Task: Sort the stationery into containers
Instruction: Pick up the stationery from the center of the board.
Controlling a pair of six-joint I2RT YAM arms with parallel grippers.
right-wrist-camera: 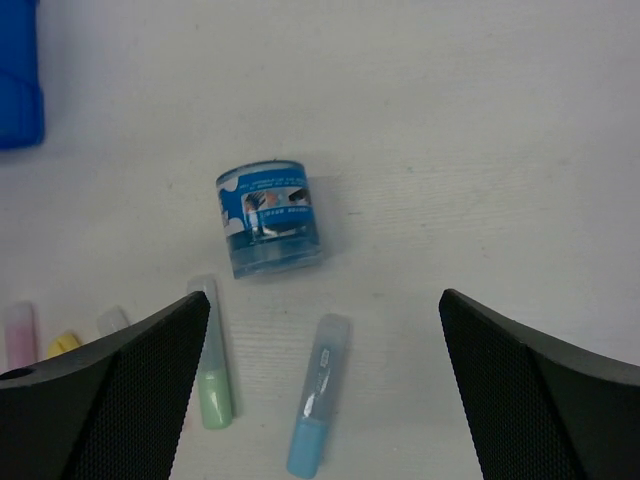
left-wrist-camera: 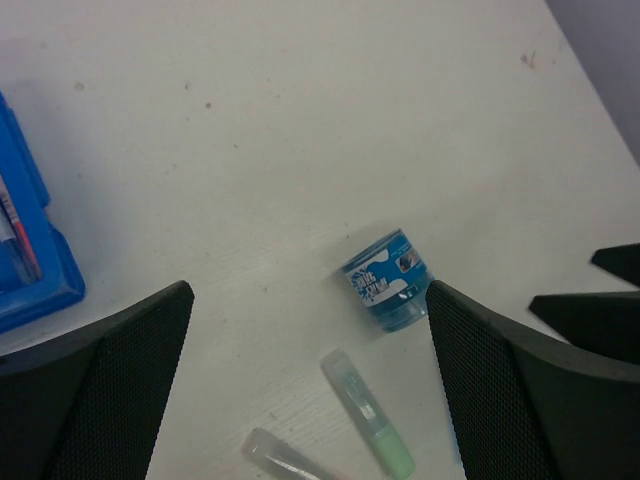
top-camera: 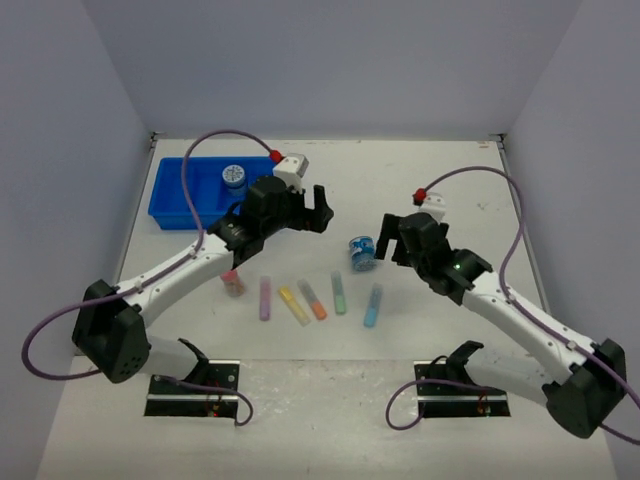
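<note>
We start with the worktop (top-camera: 450, 190), which carries everything. At its far left corner sits the blue tray (top-camera: 170, 205), out of the arms' way; it already holds one round tub (top-camera: 234, 176) and thin pens (left-wrist-camera: 20, 240). Both arms reach toward the middle. The left hand (top-camera: 320, 208) and the right hand (top-camera: 388, 240) hover with fingers spread wide and nothing between them. We judge that is because the second tub (top-camera: 363, 252), tipped on its side between the two, needs a broad grasp. Toward the near edge lie the unsorted markers: purple (top-camera: 265, 297), yellow (top-camera: 293, 305), orange (top-camera: 313, 298), green (top-camera: 339, 293), blue (top-camera: 372, 304). The pink-capped bottle (top-camera: 233, 283) sits at the row's left end.
</note>
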